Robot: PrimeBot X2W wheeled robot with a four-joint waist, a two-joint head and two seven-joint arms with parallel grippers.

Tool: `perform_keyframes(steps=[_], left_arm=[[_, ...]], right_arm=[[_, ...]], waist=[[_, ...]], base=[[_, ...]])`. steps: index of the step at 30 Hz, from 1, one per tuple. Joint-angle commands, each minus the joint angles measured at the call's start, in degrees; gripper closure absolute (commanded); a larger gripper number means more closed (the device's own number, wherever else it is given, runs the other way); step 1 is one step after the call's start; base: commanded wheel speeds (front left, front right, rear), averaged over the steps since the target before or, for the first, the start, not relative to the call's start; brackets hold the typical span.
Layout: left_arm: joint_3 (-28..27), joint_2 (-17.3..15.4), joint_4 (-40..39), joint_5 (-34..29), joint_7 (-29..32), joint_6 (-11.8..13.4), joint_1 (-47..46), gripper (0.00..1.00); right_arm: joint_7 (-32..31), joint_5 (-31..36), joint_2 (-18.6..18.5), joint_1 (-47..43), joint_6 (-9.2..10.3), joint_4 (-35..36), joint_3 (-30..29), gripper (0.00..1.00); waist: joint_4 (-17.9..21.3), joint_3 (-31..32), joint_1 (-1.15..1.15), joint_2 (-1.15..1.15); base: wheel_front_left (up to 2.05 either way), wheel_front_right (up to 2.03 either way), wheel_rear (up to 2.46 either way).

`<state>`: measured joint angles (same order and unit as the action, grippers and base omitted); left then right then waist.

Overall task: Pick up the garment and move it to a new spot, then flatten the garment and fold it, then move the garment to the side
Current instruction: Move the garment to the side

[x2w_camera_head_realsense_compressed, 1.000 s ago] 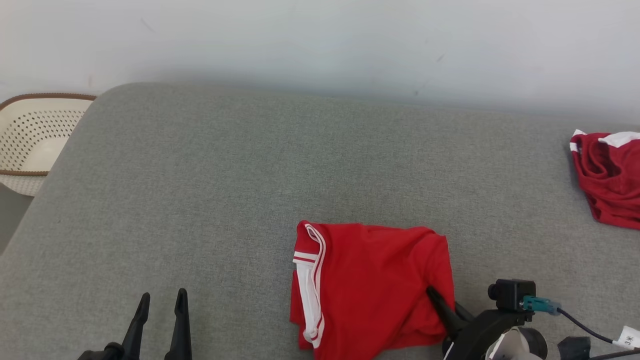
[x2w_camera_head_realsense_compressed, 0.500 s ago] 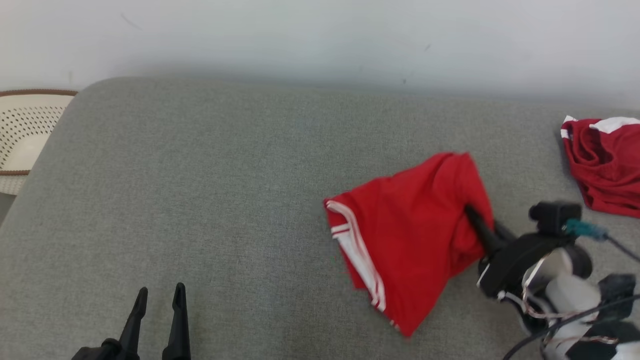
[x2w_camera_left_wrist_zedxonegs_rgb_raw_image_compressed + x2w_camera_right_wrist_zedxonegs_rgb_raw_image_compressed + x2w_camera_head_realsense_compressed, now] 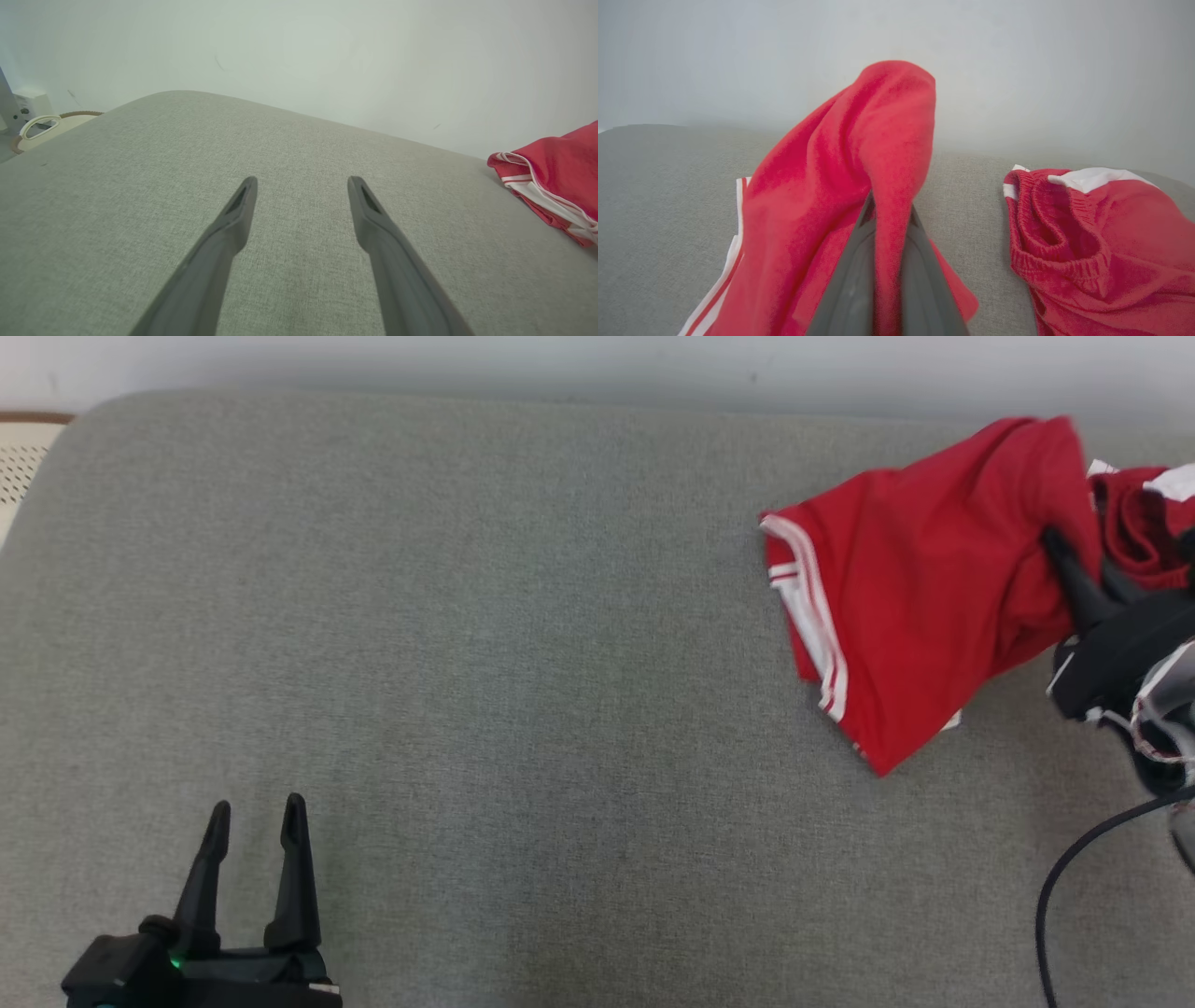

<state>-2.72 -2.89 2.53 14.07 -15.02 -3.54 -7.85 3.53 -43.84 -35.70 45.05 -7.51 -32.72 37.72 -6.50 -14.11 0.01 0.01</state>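
The folded red garment with white side stripes hangs lifted at the far right of the grey cushion. My right gripper is shut on its right edge. In the right wrist view the red cloth drapes up and over my shut right gripper, pinched between the two fingers. The garment's striped edge shows at the right of the left wrist view. My left gripper rests at the lower left, open and holding nothing, its fingers spread over bare cushion.
A second red garment with a white band lies crumpled at the far right edge, and its elastic waistband sits just right of the held one. A perforated cream basket stands off the cushion's left edge. A black cable loops below my right arm.
My right gripper has lifted the garment and carried it up and to the right, close to the second red garment. The head camera has tilted down. The left gripper stayed open.
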Motion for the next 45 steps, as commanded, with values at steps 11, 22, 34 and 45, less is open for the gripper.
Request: perform_keyframes(steps=[11, 22, 34, 45], left_arm=[[-3.1, -0.1, -4.9, -3.1, -0.2, -1.0, -1.0, 0.00], [-4.9, -0.6, -8.9, -5.3, -0.2, -1.7, -1.2, 0.00], [-5.7, -1.0, -11.4, -5.9, -0.2, -2.0, -1.2, 0.00], [-6.0, -1.0, -11.5, -6.2, -0.2, -2.4, -2.0, 0.00]], right_arm=[[-1.3, -0.6, -7.4, 7.2, 0.05, -2.7, 0.6, 1.00], [-2.5, -0.1, -13.0, 12.8, 0.05, -5.4, 0.5, 1.00], [-3.3, 0.1, -16.1, 15.1, 0.05, -8.6, 0.4, 1.00], [-1.9, 1.6, -15.4, 16.1, 0.06, -13.1, -0.4, 1.00]], waist=[[3.7, -5.8, -0.01, -0.01], [5.3, -8.2, -0.01, -0.01], [5.8, -10.3, -0.01, -0.01], [5.8, -11.8, -0.01, -0.01]], base=[[0.00, 0.00, 0.00], [0.00, 0.00, 0.00], [0.00, 0.00, 0.00], [0.00, 0.00, 0.00]])
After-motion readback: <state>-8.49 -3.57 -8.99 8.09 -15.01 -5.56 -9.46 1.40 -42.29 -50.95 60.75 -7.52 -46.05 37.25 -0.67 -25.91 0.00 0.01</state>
